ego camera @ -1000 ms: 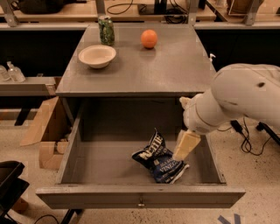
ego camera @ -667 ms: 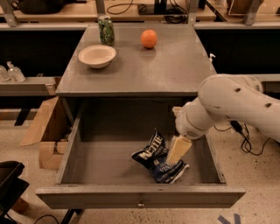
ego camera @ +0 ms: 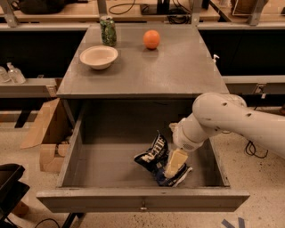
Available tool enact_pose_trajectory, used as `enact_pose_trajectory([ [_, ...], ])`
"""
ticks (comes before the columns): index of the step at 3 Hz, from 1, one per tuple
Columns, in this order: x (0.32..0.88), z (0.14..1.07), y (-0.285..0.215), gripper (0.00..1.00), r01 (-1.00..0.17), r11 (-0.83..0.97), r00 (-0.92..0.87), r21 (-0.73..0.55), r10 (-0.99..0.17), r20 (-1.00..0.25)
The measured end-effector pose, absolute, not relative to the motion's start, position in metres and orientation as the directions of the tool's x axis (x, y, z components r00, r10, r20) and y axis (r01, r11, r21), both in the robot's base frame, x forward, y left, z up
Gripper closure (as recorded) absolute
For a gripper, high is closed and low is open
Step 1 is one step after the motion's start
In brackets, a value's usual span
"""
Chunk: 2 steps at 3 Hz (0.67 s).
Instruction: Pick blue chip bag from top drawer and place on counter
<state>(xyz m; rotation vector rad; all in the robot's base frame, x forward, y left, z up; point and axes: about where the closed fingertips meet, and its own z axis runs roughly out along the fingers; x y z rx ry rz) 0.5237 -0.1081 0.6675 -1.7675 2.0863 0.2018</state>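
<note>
The blue chip bag [ego camera: 153, 157] lies crumpled on the floor of the open top drawer [ego camera: 67, 158], right of the middle and near the front. The white arm reaches in from the right. My gripper [ego camera: 175, 163] hangs down inside the drawer with its cream finger on the right part of the bag. The counter [ego camera: 147, 67] spreads above the drawer.
On the counter stand a cream bowl [ego camera: 98, 56], a green patterned can [ego camera: 107, 30] and an orange [ego camera: 151, 39], all at the back. A cardboard box [ego camera: 44, 142] sits on the floor left of the drawer. A wooden workbench [ego camera: 133, 10] runs behind.
The arm has moved left and down into the drawer, bringing the gripper from the bag's right edge onto the bag. The bag has not visibly moved.
</note>
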Motion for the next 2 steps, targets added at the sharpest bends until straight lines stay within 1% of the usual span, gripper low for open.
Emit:
enact_pose_trajectory([
  [1, 0.513, 0.644, -0.093, 0.18, -0.983, 0.165, -0.119, -0.082, -0.908, -0.401],
  [2, 0.504, 0.629, -0.075, 0.41, -0.991, 0.13, -0.105, -0.034, -0.906, -0.41],
])
